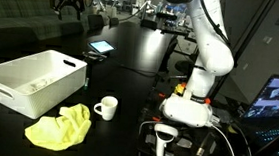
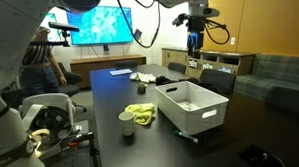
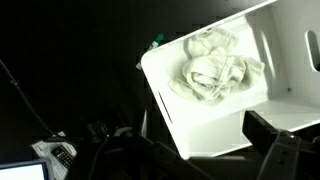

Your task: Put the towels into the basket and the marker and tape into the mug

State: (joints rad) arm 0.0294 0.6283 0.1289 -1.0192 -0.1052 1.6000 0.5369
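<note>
My pincer [image 2: 196, 37] hangs high above the large white rectangular plastic basket [image 1: 13, 93]. Its jaws are spread wide open, and I see nothing pinched in it. In the wrist view the crumpled white-cream cloth [image 3: 215, 72] lies inside the basket, so 1 of the 2 towels looks done. The bright yellow cloth [image 1: 60, 128] lies bunched on the black table [image 1: 130, 72], just beside the basket's near right corner, with the small white ceramic mug [image 1: 105, 107] just to its right. I judge that cloth light, limp and unbreakable. It will sag and trail, so I would pinch a raised fold near its middle and lift it well clear of the basket's rim.
</note>
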